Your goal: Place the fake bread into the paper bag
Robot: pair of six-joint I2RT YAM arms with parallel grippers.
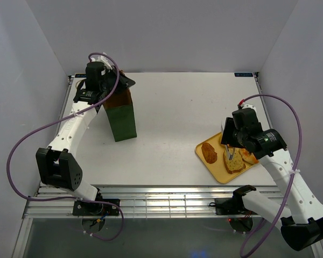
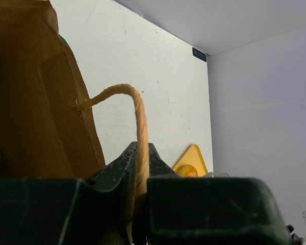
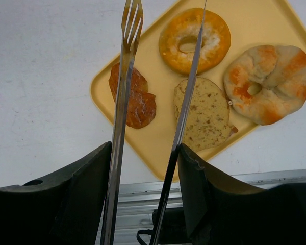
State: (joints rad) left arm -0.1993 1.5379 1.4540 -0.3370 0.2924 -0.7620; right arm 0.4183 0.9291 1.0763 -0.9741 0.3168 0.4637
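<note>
The dark green paper bag [image 1: 121, 118] stands upright at the back left, its brown inside [image 2: 30, 102] filling the left of the left wrist view. My left gripper [image 1: 105, 86] [image 2: 139, 153] is shut on the bag's pale cord handle [image 2: 137, 122] at the bag's top. The fake bread lies on the yellow tray [image 3: 158, 143] at the right: a reddish-brown oblong roll [image 3: 135, 99] [image 1: 209, 152], a speckled slice [image 3: 206, 115] [image 1: 234, 164], and a ring bun [image 3: 194, 38]. My right gripper [image 3: 145, 153] [image 1: 234, 148] is part open around metal tongs [image 3: 123, 92], whose open tips hang over the roll and slice.
A larger orange-and-white ring-shaped bread [image 3: 268, 84] lies at the tray's right side. The tray [image 1: 218, 161] sits close to the table's near right edge, beside a slatted metal rail [image 1: 167, 201]. White walls enclose the table on the left, back and right.
</note>
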